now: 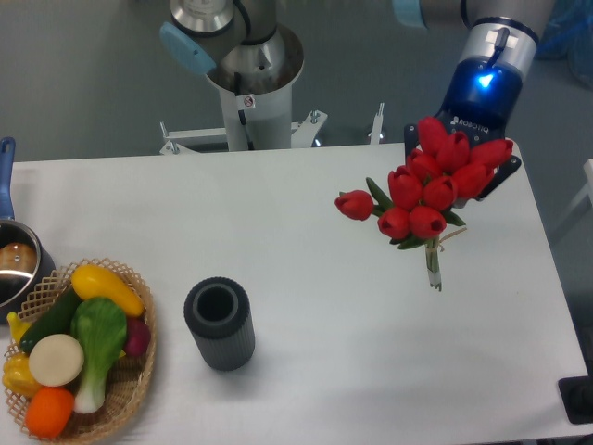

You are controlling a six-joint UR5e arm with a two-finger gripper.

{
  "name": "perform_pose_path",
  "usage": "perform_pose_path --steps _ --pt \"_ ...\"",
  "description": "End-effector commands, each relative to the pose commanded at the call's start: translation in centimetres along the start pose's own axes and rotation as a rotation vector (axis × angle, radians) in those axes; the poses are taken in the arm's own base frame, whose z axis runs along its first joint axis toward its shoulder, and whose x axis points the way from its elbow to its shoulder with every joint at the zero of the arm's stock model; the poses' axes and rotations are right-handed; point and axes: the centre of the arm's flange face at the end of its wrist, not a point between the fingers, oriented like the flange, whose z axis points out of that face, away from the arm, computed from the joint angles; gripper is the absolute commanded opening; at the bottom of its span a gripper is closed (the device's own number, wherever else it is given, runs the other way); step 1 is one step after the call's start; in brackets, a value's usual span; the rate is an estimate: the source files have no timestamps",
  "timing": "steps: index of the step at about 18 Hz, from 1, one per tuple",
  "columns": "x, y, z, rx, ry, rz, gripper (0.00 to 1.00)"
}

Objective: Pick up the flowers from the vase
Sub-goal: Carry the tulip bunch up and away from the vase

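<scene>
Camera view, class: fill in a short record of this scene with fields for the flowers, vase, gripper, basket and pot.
flowers: red tulips, held in the air over the right side of the table, stems pointing down
vase: dark grey ribbed cylinder, upright, empty, near the front left
gripper: mostly hidden behind the blooms, shut on the flowers
basket: wicker, front left corner, filled with toy vegetables
pot: steel with blue handle, at the left edge, partly out of frame

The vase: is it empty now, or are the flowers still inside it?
Empty. The vase stands upright with a dark, open mouth; the flowers hang at the gripper, far to its right.
</scene>
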Motion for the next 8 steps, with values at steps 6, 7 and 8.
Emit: perform_pose_path --steps 6,7,8 --pt "0.22 0.64 -0.31 -0.001 -0.003 -0.013 0.25" --pt "0.2 0.71 -0.35 0.0 -0.003 -0.013 0.25" --pt "0.16 0.72 -0.42 0.002 -0.004 -0.012 0.25"
